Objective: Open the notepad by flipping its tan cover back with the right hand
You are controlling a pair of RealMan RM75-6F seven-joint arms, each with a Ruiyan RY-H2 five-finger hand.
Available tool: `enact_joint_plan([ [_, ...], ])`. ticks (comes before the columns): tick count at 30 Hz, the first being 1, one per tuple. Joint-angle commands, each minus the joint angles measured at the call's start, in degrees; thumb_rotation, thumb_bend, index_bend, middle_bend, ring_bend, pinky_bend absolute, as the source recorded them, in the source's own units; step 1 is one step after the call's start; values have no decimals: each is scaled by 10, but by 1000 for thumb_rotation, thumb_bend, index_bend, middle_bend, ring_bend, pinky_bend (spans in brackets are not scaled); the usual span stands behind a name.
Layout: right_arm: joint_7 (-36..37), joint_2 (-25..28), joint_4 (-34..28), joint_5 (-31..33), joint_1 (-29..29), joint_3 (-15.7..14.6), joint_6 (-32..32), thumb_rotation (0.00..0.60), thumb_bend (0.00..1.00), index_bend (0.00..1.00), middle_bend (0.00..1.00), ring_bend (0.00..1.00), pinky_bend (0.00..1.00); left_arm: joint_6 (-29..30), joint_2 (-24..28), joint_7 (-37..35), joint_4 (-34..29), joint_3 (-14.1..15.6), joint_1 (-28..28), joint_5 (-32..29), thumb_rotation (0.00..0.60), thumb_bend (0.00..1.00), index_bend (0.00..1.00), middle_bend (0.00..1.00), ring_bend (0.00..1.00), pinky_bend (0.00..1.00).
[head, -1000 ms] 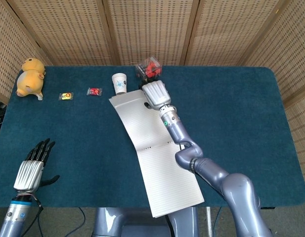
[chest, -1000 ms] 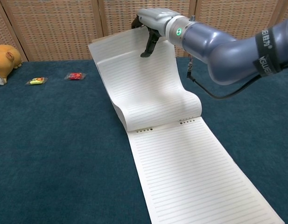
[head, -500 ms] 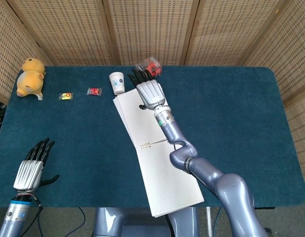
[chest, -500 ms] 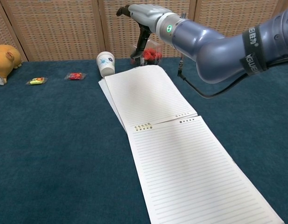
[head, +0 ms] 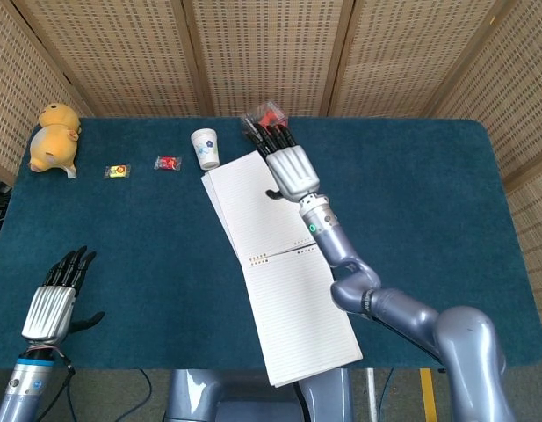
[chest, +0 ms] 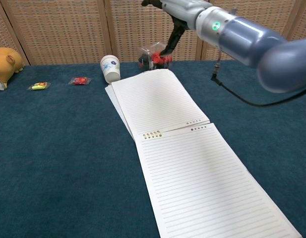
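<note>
Two lined sheets of the notepad (chest: 182, 148) lay flat and open, running diagonally from the tabletop's (head: 429, 202) near edge toward the back; no tan cover was visible, so I judged the flip done. Paper looked light, floppy, prone to curling; the far free edge seemed the natural hold. My right hand (head: 290, 163) hovered over that far edge, fingers extended together, holding nothing. Just beyond it sat a clear box of red pieces (chest: 153, 55) and a paper cup (chest: 109, 68), crowding any retreat backward; open room lay to the right. Left hand (head: 53, 306) rested near the front-left corner, fingers straight, holding nothing.
</note>
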Motion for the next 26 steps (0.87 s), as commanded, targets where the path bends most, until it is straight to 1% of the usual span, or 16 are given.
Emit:
enact_joint_plan([
  [1, -27, 95, -152, -8, -100, -45, 68, 600, 132, 2, 0, 0, 0, 1, -1, 1, 0, 1, 0, 2, 600, 74, 0, 0, 0, 114],
  [5, -38, 153, -237, -17, -171, -84, 114, 600, 132, 0, 0, 0, 0, -1, -1, 3, 2, 1, -1, 1, 600, 74, 0, 0, 0, 114],
  [7, -32, 172, -261, -22, -203, -102, 137, 600, 132, 0, 0, 0, 0, 0, -2, 3, 2, 2, 0, 2, 600, 74, 0, 0, 0, 114],
  [9, -18, 188, -276, -33, -245, -129, 168, 600, 132, 0, 0, 0, 0, 2, -1, 4, 2, 2, 0, 4, 600, 74, 0, 0, 0, 114],
  [14, 21, 200, -287, -59, -308, -167, 219, 600, 132, 0, 0, 0, 0, 12, 0, 7, -2, 5, 3, 12, 600, 74, 0, 0, 0, 114],
  [20, 57, 205, -292, -106, -398, -231, 297, 600, 132, 0, 0, 0, 0, 23, 1, 12, -4, 9, 7, 24, 600, 74, 0, 0, 0, 114],
  [23, 70, 207, -290, -130, -434, -252, 334, 600, 132, 0, 0, 0, 0, 30, 2, 14, -4, 13, 11, 31, 600, 74, 0, 0, 0, 114],
  [26, 86, 213, -292, -149, -462, -261, 364, 600, 132, 0, 0, 0, 0, 36, 4, 16, -5, 16, 14, 37, 600, 74, 0, 0, 0, 114],
])
